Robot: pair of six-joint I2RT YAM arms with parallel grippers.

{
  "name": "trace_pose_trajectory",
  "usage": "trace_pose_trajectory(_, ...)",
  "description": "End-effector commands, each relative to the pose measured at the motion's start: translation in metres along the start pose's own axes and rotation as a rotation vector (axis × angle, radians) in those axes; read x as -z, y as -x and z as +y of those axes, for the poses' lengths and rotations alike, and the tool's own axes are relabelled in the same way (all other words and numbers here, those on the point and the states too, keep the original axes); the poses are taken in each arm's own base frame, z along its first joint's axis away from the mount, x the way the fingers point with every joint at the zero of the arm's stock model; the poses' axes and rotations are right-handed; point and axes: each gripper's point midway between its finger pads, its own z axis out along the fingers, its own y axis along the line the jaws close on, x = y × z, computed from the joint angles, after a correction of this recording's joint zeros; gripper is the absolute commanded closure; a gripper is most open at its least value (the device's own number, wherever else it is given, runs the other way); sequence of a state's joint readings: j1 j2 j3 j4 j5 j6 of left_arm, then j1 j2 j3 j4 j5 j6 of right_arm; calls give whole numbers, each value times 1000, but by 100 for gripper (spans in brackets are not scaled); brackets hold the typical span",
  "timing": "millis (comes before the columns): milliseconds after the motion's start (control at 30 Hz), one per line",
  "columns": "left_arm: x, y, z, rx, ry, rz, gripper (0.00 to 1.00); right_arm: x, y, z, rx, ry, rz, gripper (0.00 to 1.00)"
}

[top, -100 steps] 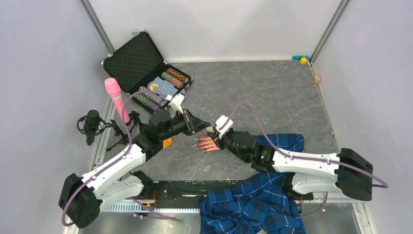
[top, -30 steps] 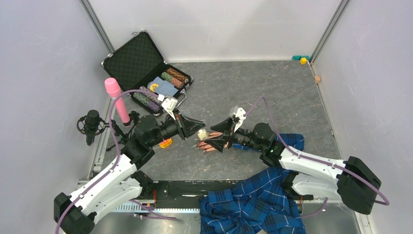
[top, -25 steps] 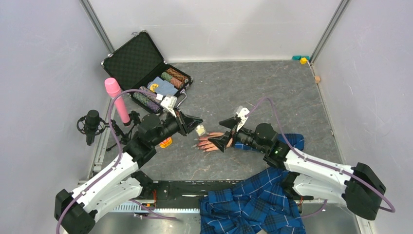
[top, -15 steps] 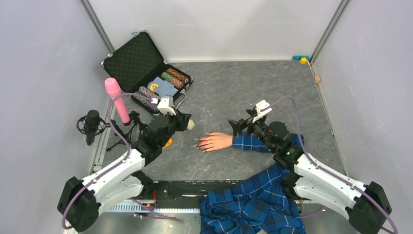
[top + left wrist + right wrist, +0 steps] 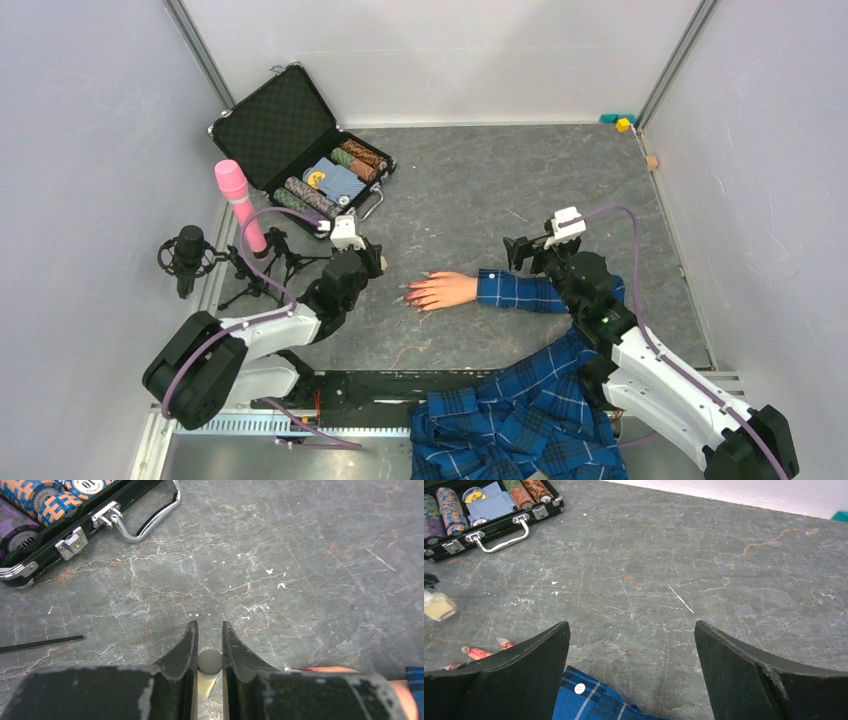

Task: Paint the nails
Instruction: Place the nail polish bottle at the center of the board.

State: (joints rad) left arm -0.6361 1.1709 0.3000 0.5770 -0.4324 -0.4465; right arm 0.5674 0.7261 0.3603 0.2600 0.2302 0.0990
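Observation:
A flesh-coloured mannequin hand (image 5: 443,290) in a blue plaid sleeve (image 5: 525,291) lies palm down mid-table, fingers pointing left. The nails (image 5: 409,294) are long greyish tips, also showing at the lower left of the right wrist view as nails (image 5: 474,652). My left gripper (image 5: 375,262) is low over the table just left of the fingertips. It is shut on a small clear bottle with a white cap (image 5: 210,660). My right gripper (image 5: 522,250) hovers above the sleeve with its fingers spread wide and nothing between them.
An open black case of poker chips (image 5: 300,150) lies at the back left. A pink cylinder (image 5: 238,205) and a microphone on a stand (image 5: 188,255) stand by the left edge. Bunched plaid cloth (image 5: 520,420) hangs over the front edge. A thin black leg of the microphone stand lies on the table.
My right gripper has opened wide and drawn back to the right. My left gripper has pulled left and down with the bottle.

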Motion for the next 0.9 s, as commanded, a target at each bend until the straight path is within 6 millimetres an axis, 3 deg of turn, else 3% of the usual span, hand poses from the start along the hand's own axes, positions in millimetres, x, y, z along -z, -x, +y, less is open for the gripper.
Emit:
trace_pose_trajectory(0, -10, 26, -7, 2, -15, -128, 98, 3, 10, -7, 13, -28, -45, 2)
trace_pose_trajectory(167, -20, 9, -9, -48, -37, -97, 96, 4, 8, -7, 8, -23, -45, 2)
trace_pose_trajectory(433, -21, -1, -9, -58, -47, -70, 76, 4, 8, -8, 13, -26, -44, 2)
trace_pose_trajectory(633, -19, -1, -8, -60, -50, -71, 43, 5, 6, -8, 11, -27, -40, 2)
trace_pose_trajectory(833, -19, 3, -5, -62, -9, -45, 1, 6, 8, -4, 21, -1, -46, 2)
trace_pose_trajectory(867, -18, 6, -5, -60, -4, -44, 0, 6, 8, -5, 23, 0, -45, 2)
